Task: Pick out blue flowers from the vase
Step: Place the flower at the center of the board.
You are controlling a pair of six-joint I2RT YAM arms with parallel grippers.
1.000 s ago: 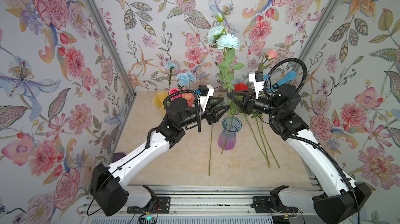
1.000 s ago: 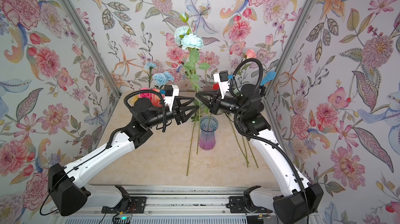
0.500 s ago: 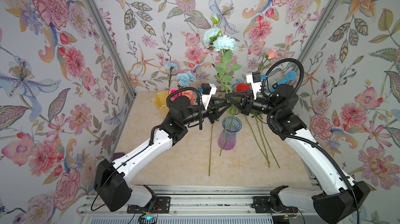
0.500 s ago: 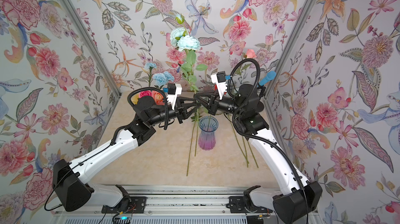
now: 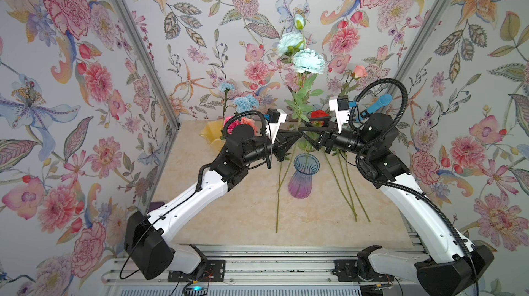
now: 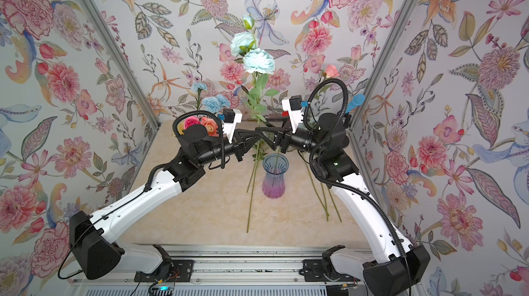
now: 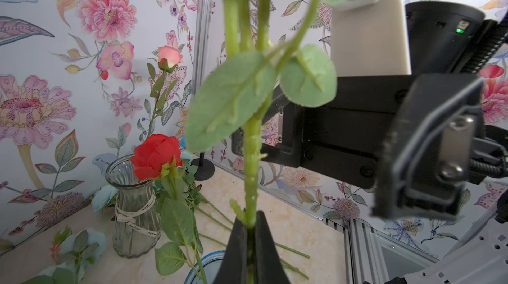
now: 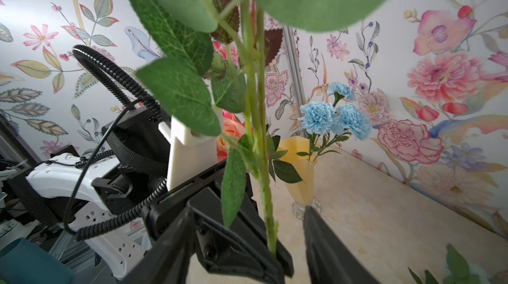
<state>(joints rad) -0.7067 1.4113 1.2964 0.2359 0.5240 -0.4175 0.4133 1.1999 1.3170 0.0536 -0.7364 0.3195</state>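
- An aqua spray, the task's flower in hand, stands nearly upright over the middle of the table. Its pale ruffled blooms are high against the far wall, above both arms.
- The left gripper reaches in from the left. Its jaws are pinched together on the spray's green stem, below the leaves.
- The right gripper reaches in from the right to the same spot. Its jaws stand apart, one on each side of the stem, with a gap showing on both sides.
- A blue-and-purple vase stands on the table just below the two grippers. In both top views the spray's lower stem runs past the vase's left side, outside its mouth. Whether the stem's end touches the table cannot be told.
- Sky-blue carnations stand in a yellow vase at the far left corner, well apart from both grippers. Pink and orange roses sit in the same corner, partly hidden by the left arm.
- A clear glass vase at the far right has a pink bud rising behind it and, in front of it, a red rose that stands in the blue-and-purple vase.
- Loose green stems lie flat on the table to the right of the blue-and-purple vase.
- A blue microphone stands in the far right corner behind the right arm.
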